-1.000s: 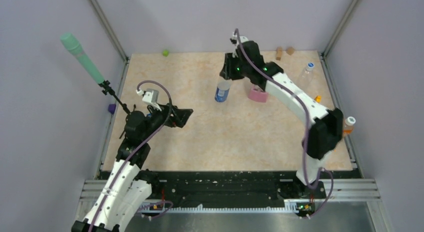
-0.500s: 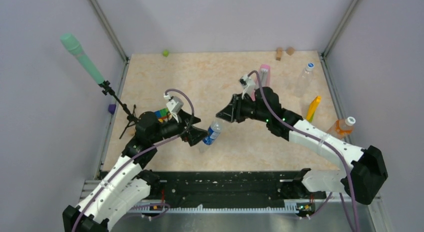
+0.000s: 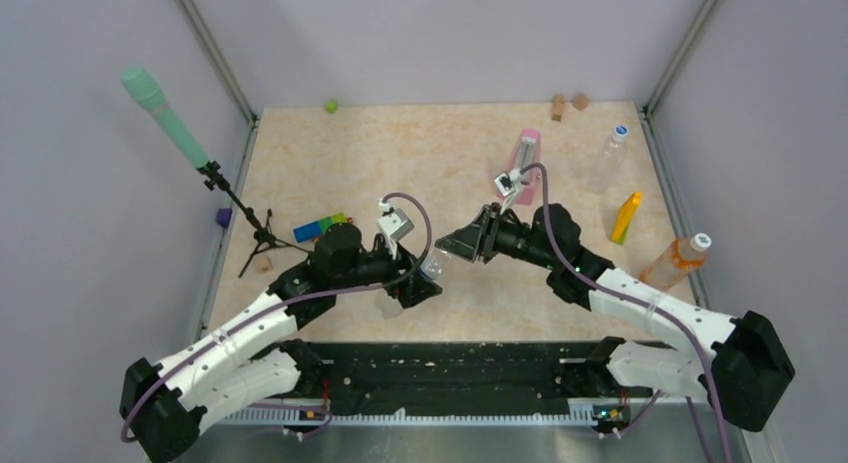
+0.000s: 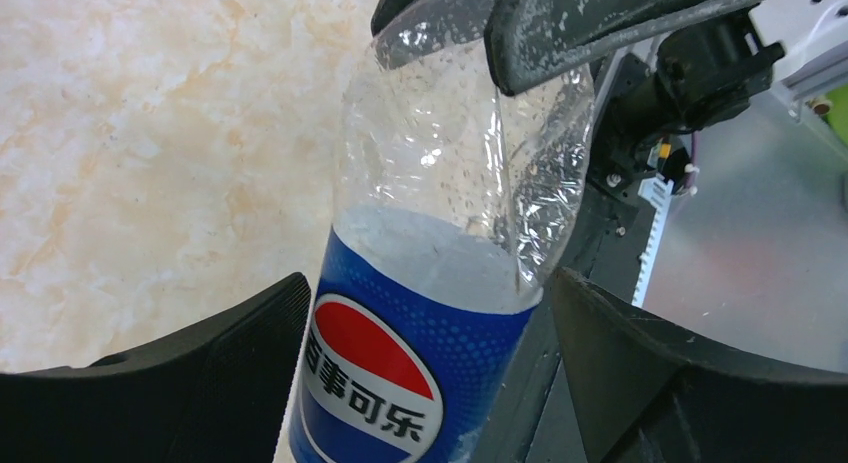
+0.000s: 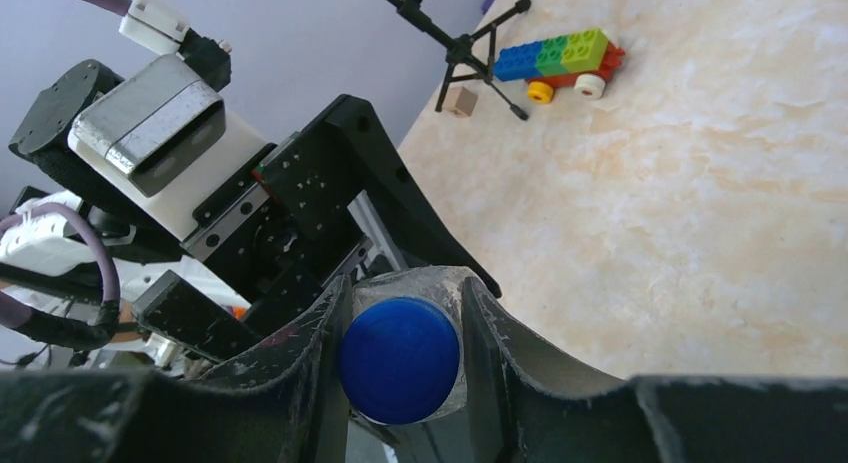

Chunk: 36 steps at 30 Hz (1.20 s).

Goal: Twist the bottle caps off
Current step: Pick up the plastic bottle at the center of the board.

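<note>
The short clear bottle with a blue label is tilted between the fingers of my left gripper, which is shut on its body near the table's front middle. Its dark blue cap sits between the fingers of my right gripper, which is shut on it. The taller clear bottle with its pale cap stands at the back right. The orange-tinted bottle with a white cap is at the right edge.
A pink metronome stands behind my right arm. A slim yellow object lies at the right. A toy brick car and a microphone tripod are at the left. A green cube and wooden blocks lie at the back.
My right gripper carried the blue-label bottle from beside the metronome to the front middle. My left gripper swung right and closed on the bottle's body.
</note>
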Motion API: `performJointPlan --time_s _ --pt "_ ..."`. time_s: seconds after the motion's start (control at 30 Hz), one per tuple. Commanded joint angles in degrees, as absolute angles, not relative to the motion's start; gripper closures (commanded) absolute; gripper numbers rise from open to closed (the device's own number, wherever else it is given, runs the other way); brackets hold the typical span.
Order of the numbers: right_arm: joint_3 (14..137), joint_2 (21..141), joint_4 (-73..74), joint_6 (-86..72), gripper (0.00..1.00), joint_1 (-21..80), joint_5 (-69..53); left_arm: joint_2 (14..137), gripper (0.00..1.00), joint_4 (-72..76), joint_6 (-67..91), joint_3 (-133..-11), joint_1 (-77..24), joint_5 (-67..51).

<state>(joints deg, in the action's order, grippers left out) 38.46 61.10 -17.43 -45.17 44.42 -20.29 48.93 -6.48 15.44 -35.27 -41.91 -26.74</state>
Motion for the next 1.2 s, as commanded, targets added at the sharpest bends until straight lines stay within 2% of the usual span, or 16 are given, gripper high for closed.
performJointPlan --time_s 0.0,0.17,0.27,0.3,0.4,0.5,0.6,0.73,0.8,0.87,0.9,0.97,1.0,1.03,1.1,1.17 --pt "34.3 59.9 -29.1 -47.8 0.89 44.7 -23.2 50.2 0.11 -9.1 12.3 -36.5 -43.9 -23.6" --pt "28.7 60.5 -39.2 -50.8 0.88 44.7 -24.7 48.8 0.23 -6.3 11.4 -34.6 -44.8 -26.5" --pt "27.6 60.6 -40.4 -51.3 0.88 44.7 -24.3 50.4 0.29 -10.1 9.6 -36.6 -44.8 -25.7" --pt "27.5 60.6 -40.7 -51.2 0.88 44.7 -24.1 51.1 0.29 -10.8 9.2 -37.1 -44.8 -25.5" --pt "27.7 60.1 -40.2 -51.0 0.89 44.6 -23.2 53.8 0.14 -10.3 9.4 -37.7 -45.0 -25.8" --pt "27.6 59.6 -39.4 -50.9 0.89 44.5 -22.4 56.1 0.15 -9.9 9.0 -38.1 -45.8 -26.3" --pt "27.3 59.5 -37.9 -51.4 0.88 44.3 -21.0 55.9 0.26 -8.5 9.6 -37.2 -46.7 -22.7" --pt "24.0 58.2 -39.3 -55.4 0.88 44.3 -16.7 53.5 0.58 -6.9 10.0 -35.2 -47.8 -16.8" --pt "23.2 57.5 -39.9 -55.9 0.88 44.3 -15.5 52.7 0.66 -6.1 10.3 -34.5 -48.1 -14.8" --pt "23.6 57.4 -38.0 -55.5 0.87 44.3 -16.0 52.5 0.80 -5.4 10.3 -34.4 -48.3 -14.4" --pt "23.8 57.3 -37.8 -55.4 0.83 44.3 -16.6 52.8 0.87 -5.5 10.0 -34.7 -48.4 -14.4" --pt "23.4 57.4 -38.0 -55.4 0.70 44.3 -17.4 53.8 0.93 -6.9 9.5 -35.8 -48.7 -13.7" --pt "23.2 57.2 -37.5 -55.1 0.54 44.3 -17.4 54.4 0.98 -7.9 9.1 -36.5 -48.9 -12.7" --pt "23.1 57.0 -36.5 -54.8 0.42 44.3 -16.9 55.0 1.00 -9.0 8.5 -37.3 -49.1 -11.9" --pt "23.1 56.3 -33.6 -54.0 0.28 44.2 -15.3 56.2 1.00 -11.1 7.1 -38.6 -49.5 -9.3" --pt "23.5 55.4 -30.2 -53.0 0.20 43.9 -13.7 57.6 1.00 -12.8 5.4 -39.6 -50.0 -5.5"
